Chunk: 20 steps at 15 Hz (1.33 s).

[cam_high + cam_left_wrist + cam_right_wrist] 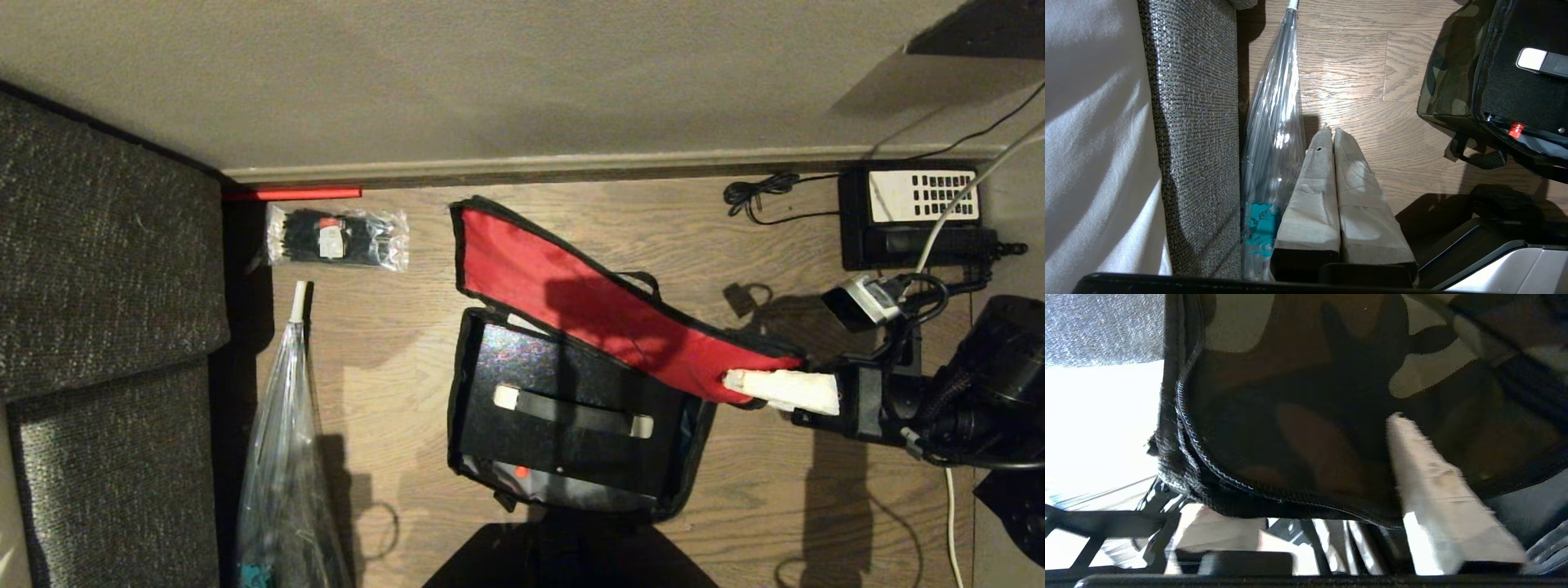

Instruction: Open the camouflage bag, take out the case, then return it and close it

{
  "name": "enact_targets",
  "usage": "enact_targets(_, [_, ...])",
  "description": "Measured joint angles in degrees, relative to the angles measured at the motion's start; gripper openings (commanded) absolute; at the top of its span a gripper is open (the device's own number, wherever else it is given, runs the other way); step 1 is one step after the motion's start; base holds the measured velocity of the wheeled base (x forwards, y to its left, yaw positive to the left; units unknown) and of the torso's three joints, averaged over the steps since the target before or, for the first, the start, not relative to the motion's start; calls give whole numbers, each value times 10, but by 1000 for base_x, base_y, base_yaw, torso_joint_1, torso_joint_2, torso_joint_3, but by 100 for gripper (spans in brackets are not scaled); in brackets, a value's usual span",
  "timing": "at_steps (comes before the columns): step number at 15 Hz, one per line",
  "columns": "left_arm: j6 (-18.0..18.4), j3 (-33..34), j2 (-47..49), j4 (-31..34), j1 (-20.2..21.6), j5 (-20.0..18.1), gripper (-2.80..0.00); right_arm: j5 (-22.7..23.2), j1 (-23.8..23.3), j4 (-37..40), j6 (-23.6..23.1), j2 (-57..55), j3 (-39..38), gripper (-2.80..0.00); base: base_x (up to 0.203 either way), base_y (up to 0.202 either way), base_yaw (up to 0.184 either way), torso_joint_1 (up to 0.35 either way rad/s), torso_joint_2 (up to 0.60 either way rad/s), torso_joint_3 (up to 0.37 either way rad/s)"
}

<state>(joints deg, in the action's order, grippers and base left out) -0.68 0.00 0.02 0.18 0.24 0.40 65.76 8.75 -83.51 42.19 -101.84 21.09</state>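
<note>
The camouflage bag lies open on the floor, red-lined lid raised toward 1 o'clock. The case sits inside (removal or return, unclear). Right end effector at 3 o'clock touches the lid's edge; grip indeterminable. Left end effector pressed together, idle. Closing remains.

Red-lined camouflage bag, seemingly plain black case.

A home living room is suggested by wood-plank flooring, a woven grey sofa, a baseboard and a corded telephone.
</note>
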Motion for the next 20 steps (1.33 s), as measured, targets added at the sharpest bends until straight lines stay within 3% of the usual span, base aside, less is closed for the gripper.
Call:
enact_targets(4, [0,0,0,0,0,0,-280,30,0,27,4,21,-12,0,0,0,0,0,0,0])
enact_targets(9, [0,0,0,0,0,0,-280,61,0,130,3,92,-42,0,0,0,0,0,0,0])
enact_targets(14, [0,0,0,0,0,0,-280,63,0,227,-2,154,-57,0,0,0,0,0,0,0])
enact_targets(20, [0,0,0,0,0,0,-280,60,0,238,0,169,-35,0,0,0,0,0,0,0])
